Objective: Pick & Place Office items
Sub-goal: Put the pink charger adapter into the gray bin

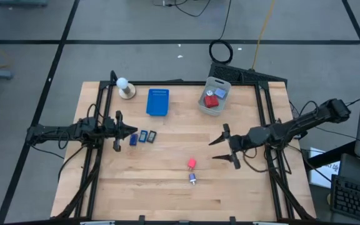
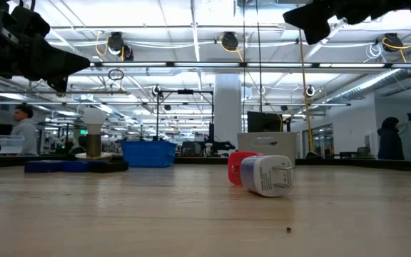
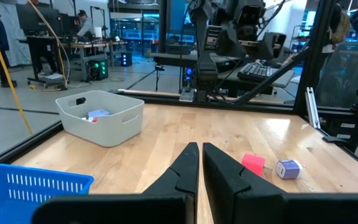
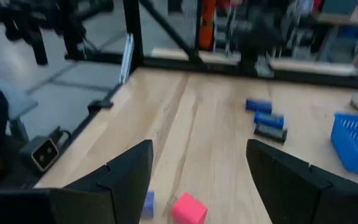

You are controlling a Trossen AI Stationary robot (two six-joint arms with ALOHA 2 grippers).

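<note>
The right gripper (image 1: 222, 149), fingers spread, is hovering nearest the red block (image 1: 192, 164), lying at its 8 o'clock mid-table; the left gripper (image 1: 132, 131) is waiting pressed together

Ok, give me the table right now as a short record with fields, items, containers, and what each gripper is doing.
left gripper: shut, empty, beside the three small rectangles
right gripper: open, empty, right of the loose pieces
three small rectangles: in a row, left of centre
red block: loose, mid-table
light-blue piece: loose, just nearer the front edge than the red block
grey bin: far right, holds a red and a light-blue item
blue tray: far side, left of the bin
white ball: on round base, far left
</note>
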